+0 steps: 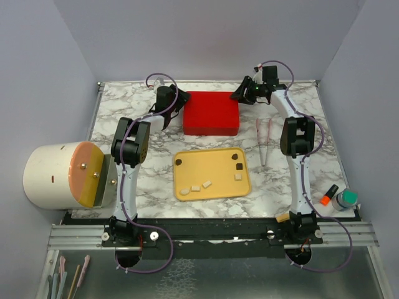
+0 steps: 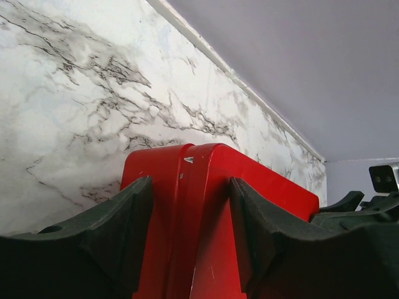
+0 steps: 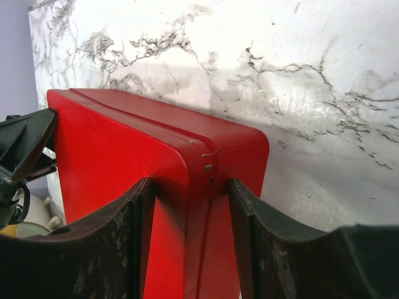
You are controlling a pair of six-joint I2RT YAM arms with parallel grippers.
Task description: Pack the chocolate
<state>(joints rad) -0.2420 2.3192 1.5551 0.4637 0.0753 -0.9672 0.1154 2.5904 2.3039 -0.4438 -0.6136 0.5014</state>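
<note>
Clamping the red box (image 1: pixel 211 112) at upper centre, I have left jaws and right jaws each half-open around a top corner, pads touching. Chocolate (image 1: pixel 239 166) lies on the yellow tray (image 1: pixel 212 171) below; I judge nothing packed yet.

Reaching up from bases at the bottom edge of the overhead view, with the left arm (image 1: pixel 128 165) bent at the elbow and leaning right, and the right arm (image 1: pixel 293 143) arching up and hooking left. Clamping with the left gripper (image 2: pixel 190 187) and right gripper (image 3: pixel 190 187) partway closed, dark fingers (image 3: pixel 118 237) pressed either side of opposite corners of the red box (image 1: pixel 211 112).
</note>
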